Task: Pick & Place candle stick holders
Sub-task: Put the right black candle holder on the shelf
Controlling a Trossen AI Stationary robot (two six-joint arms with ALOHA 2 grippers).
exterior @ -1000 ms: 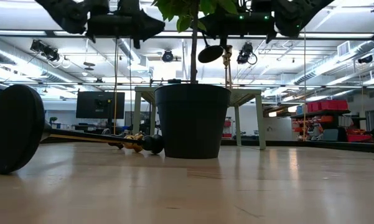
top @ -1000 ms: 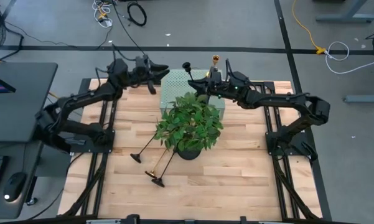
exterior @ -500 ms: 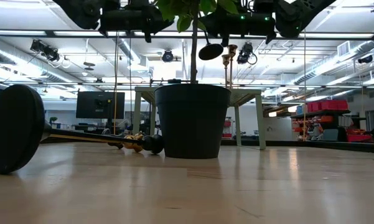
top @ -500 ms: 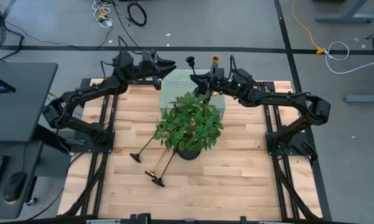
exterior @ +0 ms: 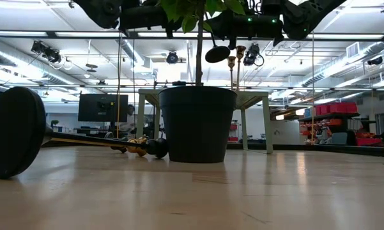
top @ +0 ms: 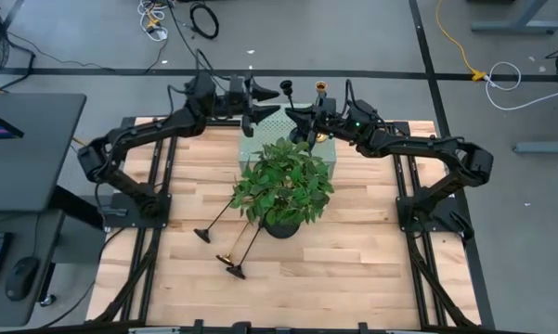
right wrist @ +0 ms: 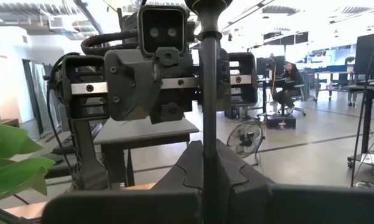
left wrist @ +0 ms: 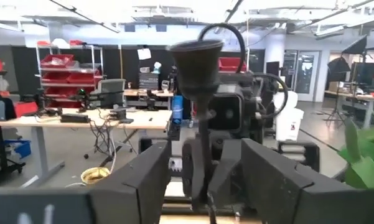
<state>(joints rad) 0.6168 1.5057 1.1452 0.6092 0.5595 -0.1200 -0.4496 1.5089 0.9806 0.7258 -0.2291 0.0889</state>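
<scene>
My right gripper (top: 297, 117) is shut on a black candlestick (top: 287, 93) held high over the pale green perforated box (top: 260, 130) at the table's far edge. My left gripper (top: 266, 102) is open and faces it from the left. In the left wrist view its fingers (left wrist: 143, 180) stand just short of the candlestick's stem (left wrist: 202, 134) without touching. A gold candlestick (top: 322, 89) stands upright at the box's far side. Two black candlesticks (top: 216, 219) and a gold one (top: 238, 245) lie on their sides on the table near the plant. My right gripper pinches the black candlestick's thin stem (right wrist: 206, 134) between its two fingers, which lie across the stem. The fingers come roughly level from the table's right. The candlestick is lifted clear, its flared end (left wrist: 196, 53) beyond the fingers toward the far side.
A leafy potted plant (top: 283, 186) stands at mid-table, right in front of the box and under both grippers; its black pot (exterior: 198, 124) fills the low view's middle. A lying candlestick's round black base (exterior: 13, 131) is close to the low camera. The near half of the table has free wood.
My left gripper has gone toward the table's right, over the box, up to the black candlestick in my right gripper, and now stands just short of its stem, still open. My right gripper has kept its hold and nudged the candlestick slightly toward the far edge.
</scene>
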